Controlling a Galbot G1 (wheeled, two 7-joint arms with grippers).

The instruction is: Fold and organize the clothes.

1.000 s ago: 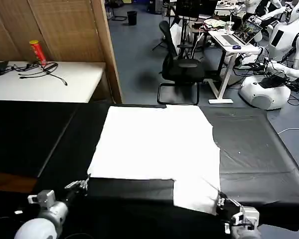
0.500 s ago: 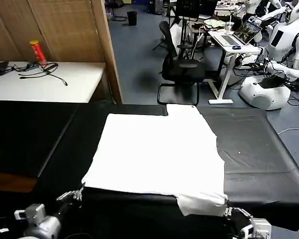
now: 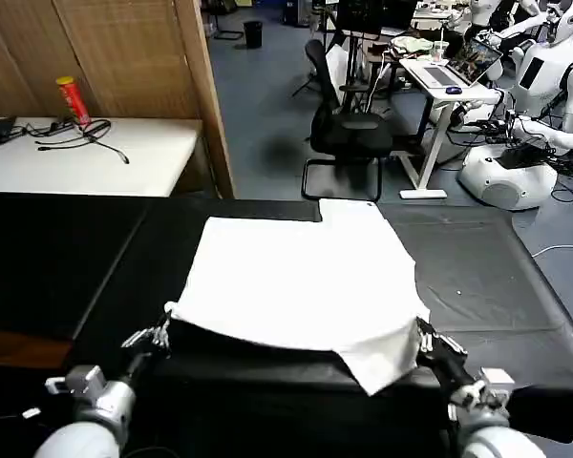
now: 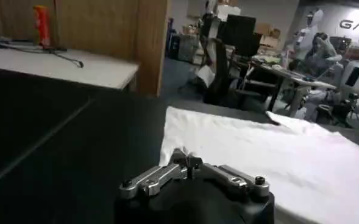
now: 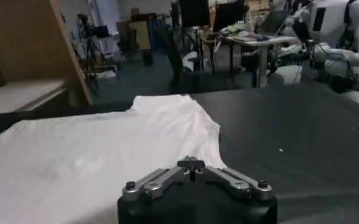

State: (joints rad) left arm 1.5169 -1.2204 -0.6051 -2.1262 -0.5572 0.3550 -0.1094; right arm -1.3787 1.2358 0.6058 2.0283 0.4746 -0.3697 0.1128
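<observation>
My white T-shirt lies spread on the black table, plain side up, w/ one sleeve sticking out at the far edge. Its near edge is lifted off the table a bit, hanging between my two grippers.

My left gripper is at the shirt's near left corner. Jaws are closed on the cloth there; in the left wrist view the corner sits right at my fingertips.

My right gripper is at the near right corner. Jaws are pinched shut on the shirt hem there too; in the right wrist view the cloth runs right up to my fingertips.

Near the right gripper a flap of shirt hangs down over the table's front edge.

Behind the black table, on my left, there's a white desk w/ a red can and some cables. Farther back is a black office chair on a blue floor.
</observation>
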